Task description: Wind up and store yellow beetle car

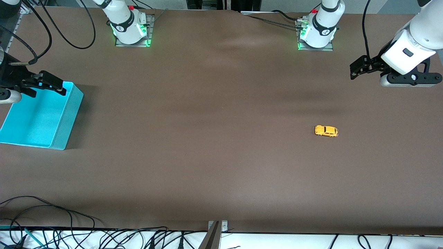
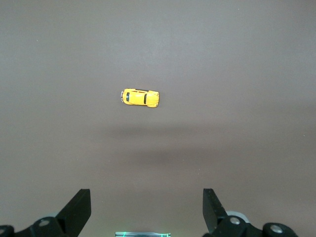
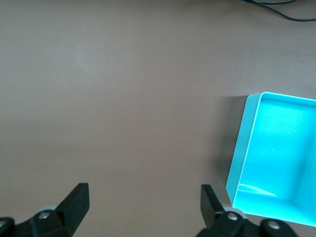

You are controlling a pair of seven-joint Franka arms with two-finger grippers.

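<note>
The yellow beetle car (image 1: pixel 326 131) stands on its wheels on the brown table toward the left arm's end. It also shows in the left wrist view (image 2: pixel 140 97), well apart from the fingers. My left gripper (image 1: pixel 358 67) (image 2: pixel 146 197) is open and empty, up in the air over bare table near that end. My right gripper (image 1: pixel 52 84) (image 3: pixel 144 192) is open and empty, held over the rim of the cyan bin (image 1: pixel 71 117) at the right arm's end. The bin (image 3: pixel 239 158) is empty.
Both arm bases (image 1: pixel 129 29) (image 1: pixel 316 33) stand along the table's edge farthest from the front camera. Loose cables (image 1: pixel 52 214) lie along the table's nearest edge. A metal bracket (image 1: pixel 216 231) sits at the middle of that edge.
</note>
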